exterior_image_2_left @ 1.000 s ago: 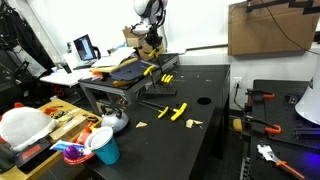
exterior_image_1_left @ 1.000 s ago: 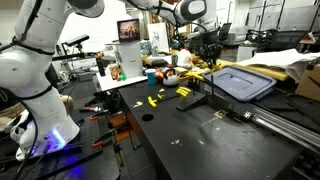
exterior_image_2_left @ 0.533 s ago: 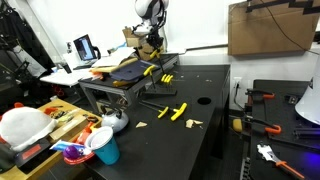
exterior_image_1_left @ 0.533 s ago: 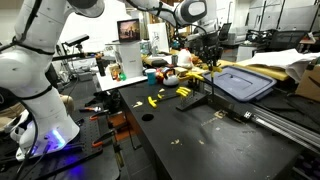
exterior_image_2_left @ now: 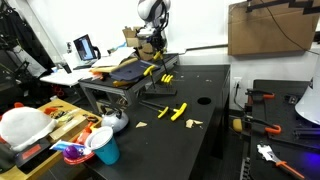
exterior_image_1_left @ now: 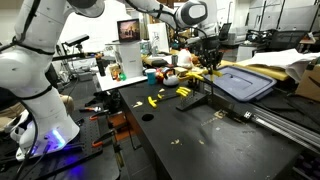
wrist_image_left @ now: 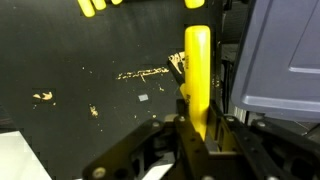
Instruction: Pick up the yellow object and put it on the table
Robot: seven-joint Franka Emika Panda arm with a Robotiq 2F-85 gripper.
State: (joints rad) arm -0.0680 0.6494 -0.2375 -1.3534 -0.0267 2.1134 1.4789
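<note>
Yellow object [wrist_image_left: 197,70] clamped in claw [wrist_image_left: 198,132], seen in the wrist view.

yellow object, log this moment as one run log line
pincer: shut on yellow object | yellow object: held beside grey tray, above table | placed: not yet

In an exterior view, a white robot arm [exterior_image_2_left: 152,10] reaches down at the back of a workshop. Its claw [exterior_image_2_left: 149,45] hangs just above a raised metal stand [exterior_image_2_left: 110,88] piled with dark and mustard-coloured things. The claw is too small to tell whether it is closed. In front lies a matte black tabletop [exterior_image_2_left: 182,146] with a round hole [exterior_image_2_left: 203,100] and small yellow pieces [exterior_image_2_left: 180,110]. A teal cup [exterior_image_2_left: 105,148] stands on it, near the edge. An open laptop [exterior_image_2_left: 85,46] sits further back.
</note>
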